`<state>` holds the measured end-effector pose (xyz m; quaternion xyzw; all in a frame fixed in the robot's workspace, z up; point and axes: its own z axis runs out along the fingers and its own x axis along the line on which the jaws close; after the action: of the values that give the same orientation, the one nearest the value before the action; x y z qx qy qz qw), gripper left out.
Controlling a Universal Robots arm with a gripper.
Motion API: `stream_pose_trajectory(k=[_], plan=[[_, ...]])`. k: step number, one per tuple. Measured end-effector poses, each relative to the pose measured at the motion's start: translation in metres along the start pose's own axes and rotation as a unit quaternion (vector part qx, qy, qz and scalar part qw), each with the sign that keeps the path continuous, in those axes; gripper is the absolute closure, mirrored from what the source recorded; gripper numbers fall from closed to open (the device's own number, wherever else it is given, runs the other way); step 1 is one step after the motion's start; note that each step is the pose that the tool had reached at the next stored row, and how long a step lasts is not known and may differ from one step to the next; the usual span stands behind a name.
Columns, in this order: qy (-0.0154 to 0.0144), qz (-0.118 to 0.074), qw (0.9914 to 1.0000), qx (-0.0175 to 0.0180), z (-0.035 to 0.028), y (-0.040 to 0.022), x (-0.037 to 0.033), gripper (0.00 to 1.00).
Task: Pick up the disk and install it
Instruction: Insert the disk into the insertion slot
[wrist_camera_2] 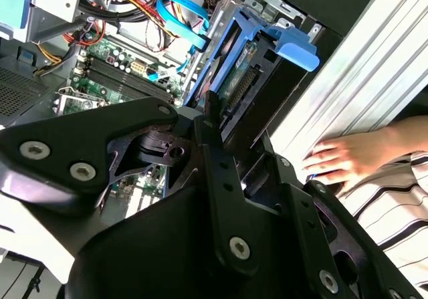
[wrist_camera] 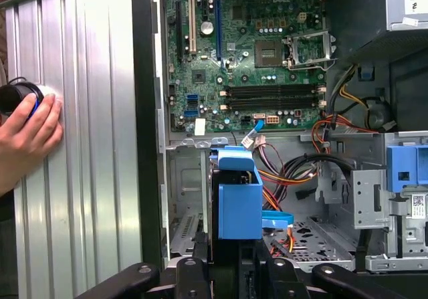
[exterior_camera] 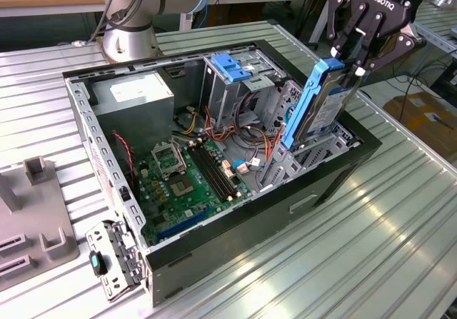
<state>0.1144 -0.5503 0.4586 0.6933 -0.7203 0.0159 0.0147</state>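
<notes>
The disk (exterior_camera: 318,101), a flat metal drive with blue side rails, stands on edge and tilted at the exterior view's right end of the open computer case (exterior_camera: 343,169). Its lower end reaches down into the grey drive bay (exterior_camera: 296,158). My gripper (exterior_camera: 351,69) is shut on the disk's upper end from above. The first wrist view looks down a blue rail of the disk (wrist_camera: 239,198), held between the black fingers (wrist_camera: 194,267). In the second wrist view the disk (wrist_camera_2: 244,65) hangs past my fingers (wrist_camera_2: 212,112) toward the bay.
The case holds a green motherboard (exterior_camera: 186,180), a grey power supply box (exterior_camera: 136,94), a grey cage with a blue latch (exterior_camera: 232,66) and loose coloured cables (exterior_camera: 243,162). A person's hand (wrist_camera: 27,128) rests on the ribbed metal table beside the case. A grey fixture (exterior_camera: 36,212) sits at the exterior view's left.
</notes>
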Motion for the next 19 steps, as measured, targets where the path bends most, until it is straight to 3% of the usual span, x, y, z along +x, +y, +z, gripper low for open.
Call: stream_pose_trajectory(k=[15, 19], plan=[[0.0000, 0.000, 1.00000, 0.0000, 0.0101, 0.0000, -0.0003, 0.65], [-0.0001, 0.000, 1.00000, 0.0000, 0.0207, 0.0001, -0.0008, 0.65]])
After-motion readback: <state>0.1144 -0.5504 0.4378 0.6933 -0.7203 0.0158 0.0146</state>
